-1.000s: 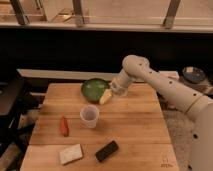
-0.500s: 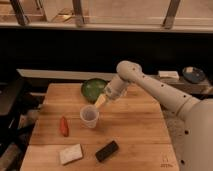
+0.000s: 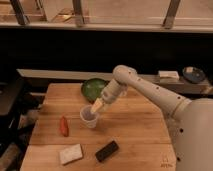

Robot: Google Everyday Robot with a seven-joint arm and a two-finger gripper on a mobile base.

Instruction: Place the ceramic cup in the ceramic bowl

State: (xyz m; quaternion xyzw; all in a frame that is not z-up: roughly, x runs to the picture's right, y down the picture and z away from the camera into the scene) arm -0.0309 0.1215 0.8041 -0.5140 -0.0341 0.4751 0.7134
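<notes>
Camera view: found gripper [image 3: 97, 106] at rim of cup [image 3: 89, 119], its jaws about half open, whether closing or still impossible to tell; noted wooden table [image 3: 140, 135] beneath, green bowl [image 3: 92, 89] just behind, dark wall [image 3: 75, 52] beyond.

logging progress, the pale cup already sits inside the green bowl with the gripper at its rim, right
Not quite. The camera view shows the ceramic cup standing on the wooden table, in front of the ceramic bowl, not inside it. The gripper is at the cup's rim, as you say.
</notes>
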